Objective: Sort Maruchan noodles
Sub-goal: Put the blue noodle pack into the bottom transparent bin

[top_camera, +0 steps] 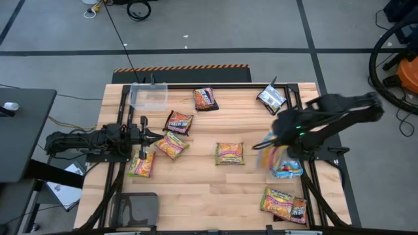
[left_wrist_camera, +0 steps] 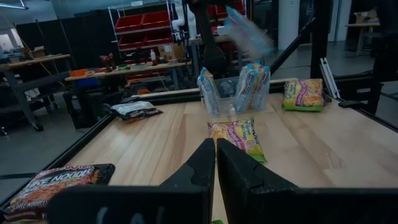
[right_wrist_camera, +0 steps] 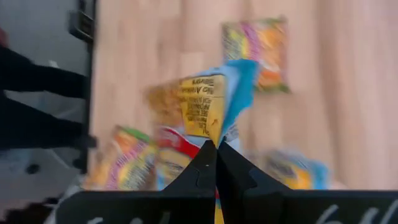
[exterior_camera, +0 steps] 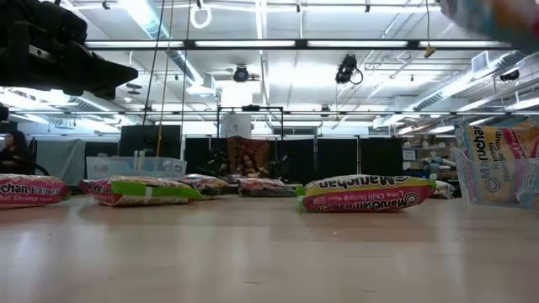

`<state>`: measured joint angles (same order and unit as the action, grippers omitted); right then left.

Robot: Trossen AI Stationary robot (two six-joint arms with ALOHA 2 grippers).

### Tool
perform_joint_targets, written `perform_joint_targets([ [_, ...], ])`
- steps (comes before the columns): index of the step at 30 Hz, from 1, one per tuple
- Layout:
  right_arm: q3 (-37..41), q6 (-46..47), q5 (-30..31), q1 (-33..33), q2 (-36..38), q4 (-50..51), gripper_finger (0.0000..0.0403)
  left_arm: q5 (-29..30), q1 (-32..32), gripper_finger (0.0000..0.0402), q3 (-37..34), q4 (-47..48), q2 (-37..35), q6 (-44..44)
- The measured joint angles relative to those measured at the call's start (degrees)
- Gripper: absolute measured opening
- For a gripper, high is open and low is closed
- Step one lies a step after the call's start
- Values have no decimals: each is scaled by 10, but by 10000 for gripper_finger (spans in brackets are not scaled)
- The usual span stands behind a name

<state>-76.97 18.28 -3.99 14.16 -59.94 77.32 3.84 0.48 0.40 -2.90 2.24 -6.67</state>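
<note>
A: Right gripper [right_wrist_camera: 216, 144]?
B: Clamped on a blue packet [right_wrist_camera: 211, 106], above the bin [top_camera: 286, 167] nr right edge.
A: Left gripper [left_wrist_camera: 215, 147]?
B: Closed, empty (left edge). Mid-table packet [top_camera: 229, 153] has bare wood around it.

- The noodle packet [right_wrist_camera: 208, 112] in the right claw [right_wrist_camera: 216, 144] is smeared by motion; only part of its label reads.
- In the low view, a Maruchan packet [exterior_camera: 497, 164] at 3 o'clock runs past the edge.
- At 6 o'clock on the surface [top_camera: 196, 189], the wood is bare.
</note>
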Motion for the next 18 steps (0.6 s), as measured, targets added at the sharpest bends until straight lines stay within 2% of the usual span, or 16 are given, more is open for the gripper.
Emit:
perform_joint_targets([
  [6, 0, -29, 44, 1, 72, 80, 5, 0, 0, 25, 0, 0, 0, 0],
  [10, 9, -43, 46, 1, 96, 117, 5, 0, 0, 25, 0, 0, 0, 0],
  [18, 126, -50, 43, 1, 146, 103, 5, 0, 0, 25, 0, 0, 0, 0],
])
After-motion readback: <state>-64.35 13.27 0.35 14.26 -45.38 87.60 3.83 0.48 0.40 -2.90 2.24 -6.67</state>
